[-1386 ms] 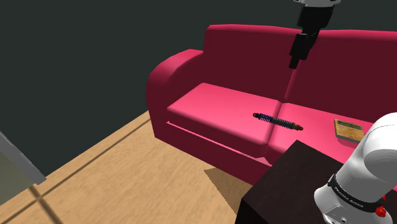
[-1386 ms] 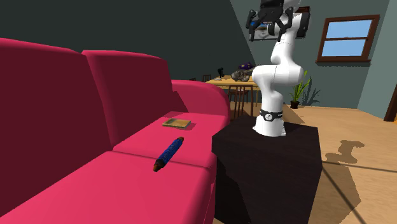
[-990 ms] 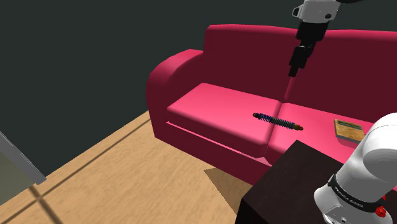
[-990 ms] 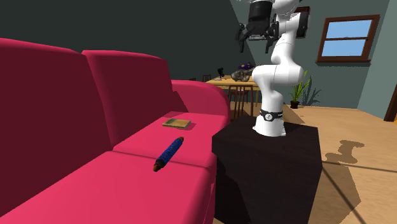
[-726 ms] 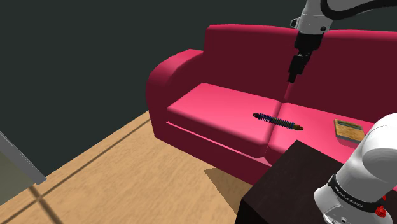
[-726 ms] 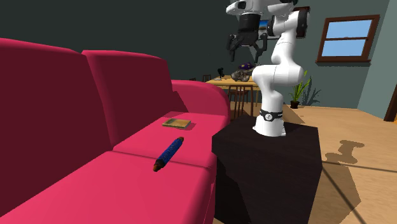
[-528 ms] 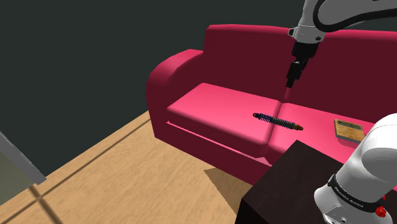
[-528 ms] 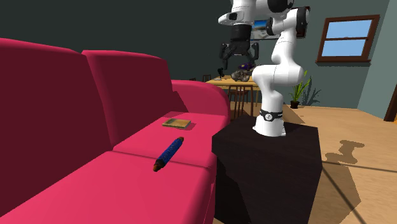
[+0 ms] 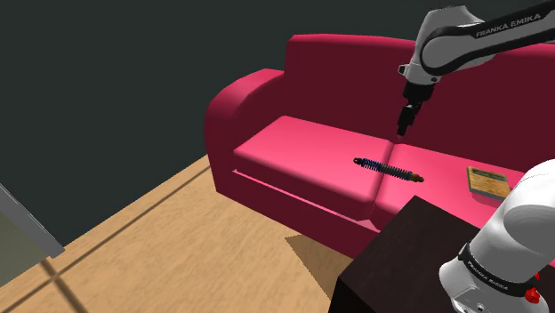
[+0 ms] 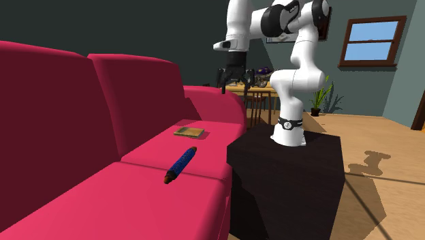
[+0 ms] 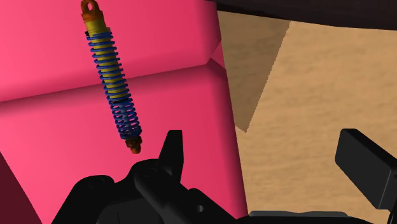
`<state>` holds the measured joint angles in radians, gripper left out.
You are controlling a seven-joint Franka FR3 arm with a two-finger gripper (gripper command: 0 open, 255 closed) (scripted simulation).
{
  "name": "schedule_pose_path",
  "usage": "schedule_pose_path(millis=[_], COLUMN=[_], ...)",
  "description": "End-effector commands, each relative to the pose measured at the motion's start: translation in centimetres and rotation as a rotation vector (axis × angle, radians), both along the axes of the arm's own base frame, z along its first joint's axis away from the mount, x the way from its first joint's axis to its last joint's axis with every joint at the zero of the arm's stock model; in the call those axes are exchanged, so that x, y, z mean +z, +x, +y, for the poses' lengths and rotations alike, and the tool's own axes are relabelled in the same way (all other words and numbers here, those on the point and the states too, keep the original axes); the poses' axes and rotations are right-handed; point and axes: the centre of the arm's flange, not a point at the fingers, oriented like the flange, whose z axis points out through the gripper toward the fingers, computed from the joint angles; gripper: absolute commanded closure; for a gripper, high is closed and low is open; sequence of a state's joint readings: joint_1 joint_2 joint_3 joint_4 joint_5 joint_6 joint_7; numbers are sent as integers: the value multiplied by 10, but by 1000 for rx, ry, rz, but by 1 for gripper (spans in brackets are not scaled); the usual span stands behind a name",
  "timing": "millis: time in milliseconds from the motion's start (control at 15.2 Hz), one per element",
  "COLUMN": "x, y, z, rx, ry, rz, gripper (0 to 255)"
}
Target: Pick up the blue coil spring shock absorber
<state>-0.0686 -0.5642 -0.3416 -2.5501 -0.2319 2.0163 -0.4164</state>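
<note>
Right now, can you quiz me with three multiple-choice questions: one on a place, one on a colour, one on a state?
1. Where does the shock absorber lie? A on the floor; B on the sofa seat, across the cushion seam; C on the black stand.
2. What colour is its coil? A green; B white; C blue.
3. What state is the gripper in? A open, holding nothing; B shut on the spring; C shut on nothing.
Answers: 1 B, it lies on that seat; 2 C, the coils show blue; 3 A, its fingers stand apart, clear of it.
</note>
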Motion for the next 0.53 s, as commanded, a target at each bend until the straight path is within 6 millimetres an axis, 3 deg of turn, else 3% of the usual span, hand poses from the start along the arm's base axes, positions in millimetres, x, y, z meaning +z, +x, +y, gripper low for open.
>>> schedule_pose_path(millis=[0, 462], x=[-23, -93], y=[5, 24], z=[-18, -78], rx=[7, 27], ry=[2, 16], rz=[3, 17], gripper=[0, 0])
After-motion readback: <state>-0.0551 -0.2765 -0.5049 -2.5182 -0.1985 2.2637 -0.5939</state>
